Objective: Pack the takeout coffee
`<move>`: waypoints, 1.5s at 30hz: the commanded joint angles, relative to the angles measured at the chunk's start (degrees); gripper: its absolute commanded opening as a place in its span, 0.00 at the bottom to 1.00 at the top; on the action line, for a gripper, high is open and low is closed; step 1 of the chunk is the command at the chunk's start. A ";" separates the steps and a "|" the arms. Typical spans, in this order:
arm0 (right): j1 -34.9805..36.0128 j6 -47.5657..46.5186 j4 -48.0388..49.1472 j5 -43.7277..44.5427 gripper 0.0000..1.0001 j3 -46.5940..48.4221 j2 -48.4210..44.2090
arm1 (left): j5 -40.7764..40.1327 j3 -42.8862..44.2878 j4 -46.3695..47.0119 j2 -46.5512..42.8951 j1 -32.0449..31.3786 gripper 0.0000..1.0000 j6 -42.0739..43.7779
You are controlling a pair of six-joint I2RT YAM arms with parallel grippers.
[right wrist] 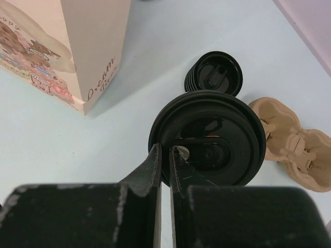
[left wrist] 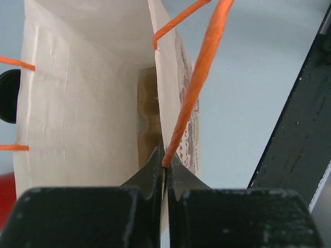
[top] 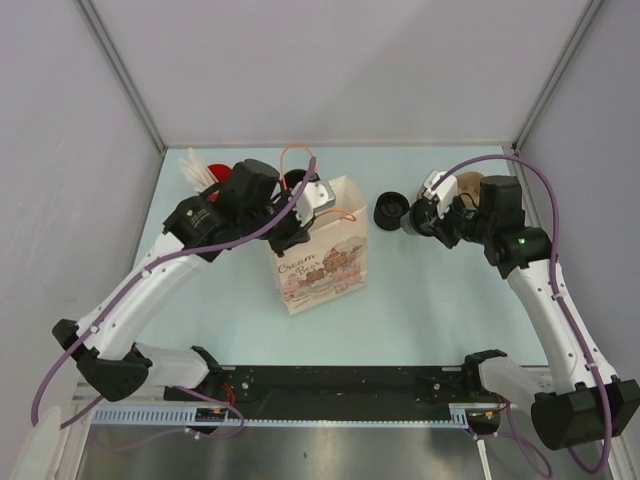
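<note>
The takeout coffee [right wrist: 217,139], a clear cup under a glossy black lid, fills the middle of the right wrist view. My right gripper [right wrist: 165,150] is shut on the near-left edge of its lid, one finger outside the rim and one on top. In the top view that gripper [top: 413,216] is right of the paper bag [top: 320,255] and covers most of the cup. My left gripper [left wrist: 165,157] is shut on the bag's upper edge, with the orange handle cord [left wrist: 199,77] pinched between its tips. The bag [left wrist: 83,103] stands open.
A black ribbed cup [right wrist: 214,77] stands just beyond the held one, also visible from above [top: 387,210]. A brown cardboard cup carrier [right wrist: 297,144] lies right of them. Another brown carrier [left wrist: 147,119] sits inside the bag. A red cup with white sticks [top: 212,175] stands behind the left arm.
</note>
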 commanded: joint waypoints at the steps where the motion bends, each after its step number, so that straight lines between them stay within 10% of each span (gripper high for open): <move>1: -0.76 0.72 2.67 -0.35 0.00 0.13 -1.32 | -4.58 2.64 3.75 1.21 -0.91 0.00 -2.78; 13: -1.82 0.55 2.32 -0.96 0.00 0.13 -1.49 | -11.98 3.52 6.21 4.55 -1.88 0.02 -5.86; 29: -1.82 9.51 4.52 -2.46 0.00 9.43 3.24 | -8.99 12.56 1.73 4.12 -2.16 0.99 -1.82; 45: 6.50 28.75 9.62 -16.61 0.00 35.61 17.04 | -7.14 6.08 11.83 -2.31 20.96 0.99 0.74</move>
